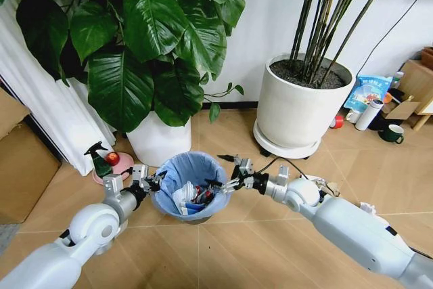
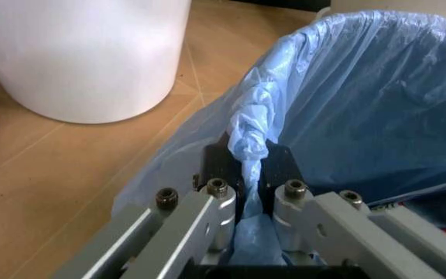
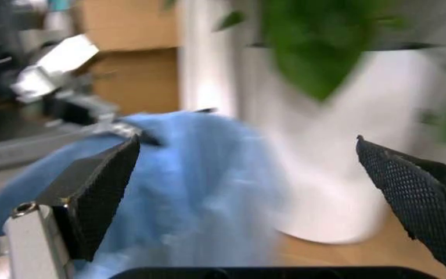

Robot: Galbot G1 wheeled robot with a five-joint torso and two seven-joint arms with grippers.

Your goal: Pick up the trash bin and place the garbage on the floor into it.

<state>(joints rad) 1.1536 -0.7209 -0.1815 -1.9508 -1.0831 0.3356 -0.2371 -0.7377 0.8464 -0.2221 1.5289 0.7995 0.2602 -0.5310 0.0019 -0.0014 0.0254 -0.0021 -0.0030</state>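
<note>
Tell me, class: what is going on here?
The left gripper is shut on the rim of the trash bin, pinching its blue liner. The right gripper is open at the opposite rim, over the litter already inside. The bin sits between two white plant pots, with a green spray bottle beside it.

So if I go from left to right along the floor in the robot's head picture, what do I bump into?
Cardboard box → green spray bottle → left gripper, jaws clamped on the bin's rim → trash bin → right gripper, jaws open → big white plant pot → dark mug.
</note>
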